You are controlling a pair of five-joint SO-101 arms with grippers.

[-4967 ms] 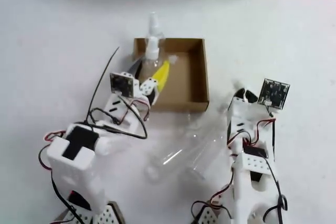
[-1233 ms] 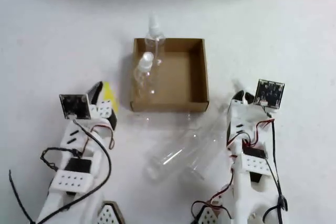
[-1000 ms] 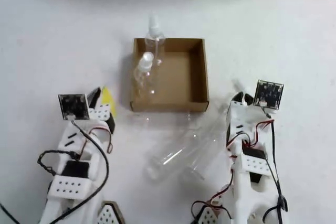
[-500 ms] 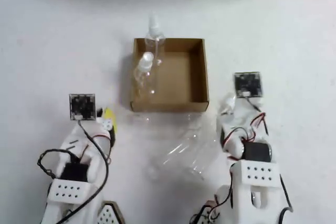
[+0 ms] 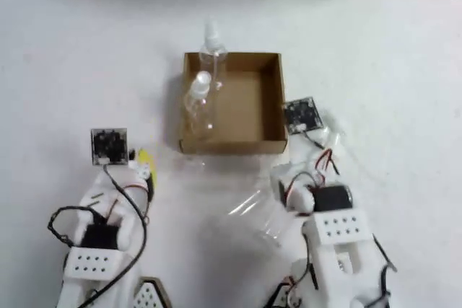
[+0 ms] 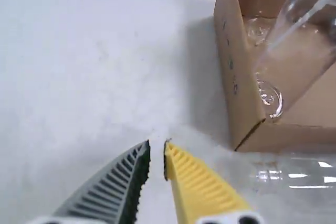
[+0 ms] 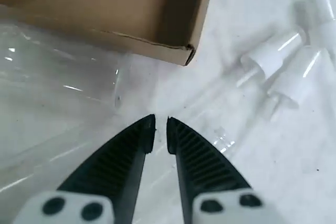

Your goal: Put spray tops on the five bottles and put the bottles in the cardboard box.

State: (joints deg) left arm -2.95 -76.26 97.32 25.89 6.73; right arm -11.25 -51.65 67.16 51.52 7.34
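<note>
Lying beside the cardboard box [image 7: 131,19] are three spray tops [image 7: 273,56]; left claw [image 6: 156,153] and right claw [image 7: 160,127] nearly closed, empty.

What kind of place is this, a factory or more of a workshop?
Probably a lab or hobby test bench, not a factory: a small left arm and right arm with bare wiring sit on a plain white table, by a cardboard box, clear bottles and loose spray tops.

White table [image 5: 72,48], cardboard box [image 5: 231,146] on it, clear bottles [image 5: 253,210] lying beside, loose spray tops [image 7: 273,56] near the box corner.
</note>
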